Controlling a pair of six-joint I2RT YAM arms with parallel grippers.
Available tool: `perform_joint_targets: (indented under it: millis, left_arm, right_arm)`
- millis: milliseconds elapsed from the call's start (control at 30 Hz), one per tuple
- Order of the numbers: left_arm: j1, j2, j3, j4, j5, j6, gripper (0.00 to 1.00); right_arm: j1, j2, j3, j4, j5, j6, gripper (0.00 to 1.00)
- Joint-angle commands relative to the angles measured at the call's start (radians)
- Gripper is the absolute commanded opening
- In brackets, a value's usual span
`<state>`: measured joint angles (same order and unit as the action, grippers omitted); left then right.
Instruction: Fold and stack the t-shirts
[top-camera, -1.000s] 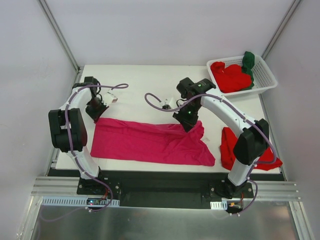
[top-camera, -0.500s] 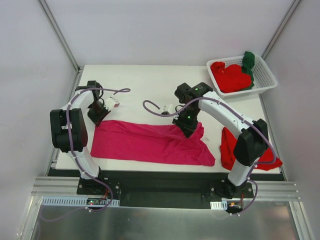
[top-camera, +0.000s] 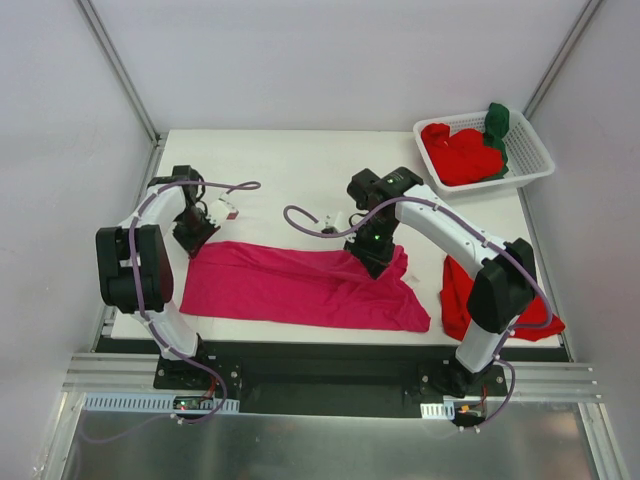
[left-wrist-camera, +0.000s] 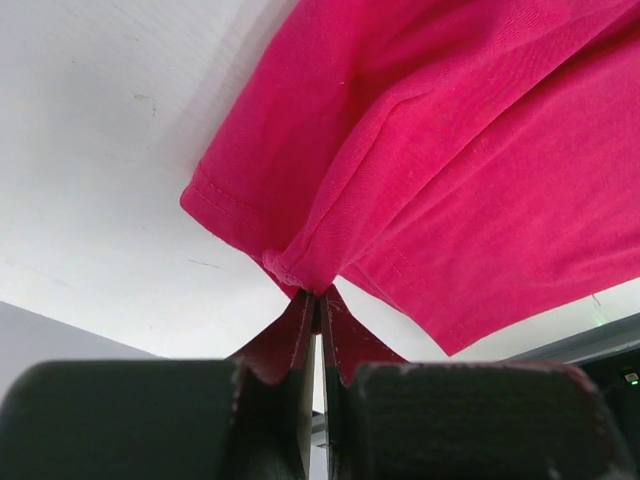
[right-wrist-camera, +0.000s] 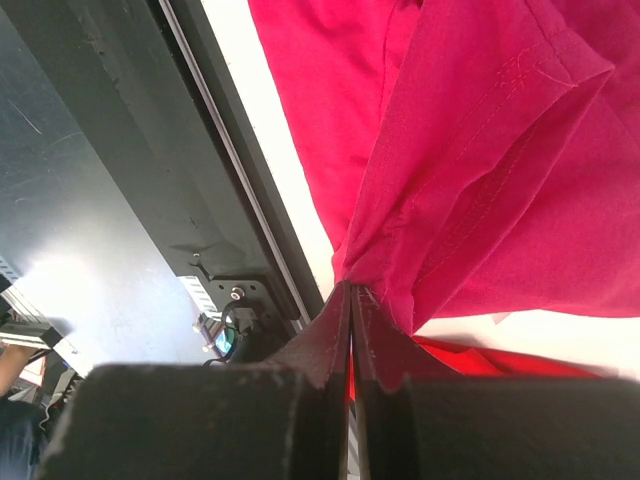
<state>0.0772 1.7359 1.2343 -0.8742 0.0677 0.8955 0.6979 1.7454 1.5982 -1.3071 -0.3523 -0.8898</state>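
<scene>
- Position of the magenta t-shirt (top-camera: 300, 285), please?
- It lies spread along the near part of the white table (top-camera: 290, 170), from the left side to a bit right of the middle. It is wrinkled, and its far edge gathers toward two points.
- What holds it at those points?
- The two grippers. The left gripper (left-wrist-camera: 318, 300) has its fingers pressed together on the far left corner of the shirt. In the left wrist view a fold of the hem comes out from between the tips. The right gripper (right-wrist-camera: 350, 292) is closed in the same way on the far right part and pinches a bunch of the cloth.
- And the other shirts?
- One red t-shirt (top-camera: 457, 300) lies crumpled at the near right edge of the table, just beside the magenta one and partly hidden behind the right arm. More red t-shirts (top-camera: 460, 155) are piled in the white basket (top-camera: 533, 152) at the far right corner. A dark green t-shirt (top-camera: 497, 122) hangs over its far rim.
- Do the two shirts on the table touch each other?
- I cannot tell from above; they are very close.
</scene>
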Motion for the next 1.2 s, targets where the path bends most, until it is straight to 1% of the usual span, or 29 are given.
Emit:
perform_joint_targets:
  millis: [0,200,500,600,633,667,700,733,1033,1067,1100,1133,1167]
  left_arm:
    - [-0.01,-0.056,-0.001,-0.051,-0.022,0.033,0.0]
    - [-0.008,-0.067,0.01,-0.063,-0.025,0.039,0.0]
    - [-0.01,-0.062,-0.002,-0.083,-0.032,0.037,0.01]
    - [-0.01,-0.052,-0.013,-0.092,-0.034,0.028,0.07]
    - [-0.01,-0.044,-0.013,-0.098,-0.037,0.019,0.1]
    - [-0.01,-0.041,-0.016,-0.103,-0.034,0.019,0.1]
    - [-0.01,-0.041,-0.018,-0.111,-0.031,0.017,0.06]
    - [-0.01,-0.045,-0.018,-0.114,-0.028,0.013,0.0]
    - [-0.031,-0.072,0.027,-0.137,-0.028,0.003,0.0]
    - [-0.033,-0.068,0.034,-0.138,-0.031,-0.001,0.01]
    - [-0.034,-0.064,0.036,-0.138,-0.037,-0.004,0.09]
    - [-0.036,-0.059,0.034,-0.137,-0.043,-0.004,0.21]
    - [-0.037,-0.053,0.028,-0.14,-0.048,-0.009,0.59]
  right_arm:
    - [0.008,-0.06,0.022,-0.076,-0.001,-0.035,0.01]
    - [0.006,-0.064,0.0,-0.096,-0.001,-0.046,0.01]
    - [0.008,-0.053,-0.073,-0.101,-0.016,-0.077,0.01]
    - [0.008,-0.041,-0.095,-0.092,-0.02,-0.075,0.01]
    - [0.009,-0.037,-0.102,-0.081,-0.017,-0.075,0.01]
    - [0.008,-0.032,-0.109,-0.075,-0.004,-0.075,0.01]
    - [0.008,-0.027,-0.124,-0.066,0.002,-0.075,0.01]
    - [0.009,-0.02,-0.129,-0.064,0.006,-0.08,0.01]
    - [-0.001,-0.041,-0.162,-0.037,0.049,-0.07,0.01]
    - [-0.001,-0.044,-0.162,-0.038,0.047,-0.072,0.01]
    - [-0.001,-0.046,-0.164,-0.04,0.046,-0.072,0.01]
    - [-0.001,-0.046,-0.165,-0.041,0.042,-0.072,0.01]
    - [-0.001,-0.044,-0.167,-0.047,0.042,-0.075,0.01]
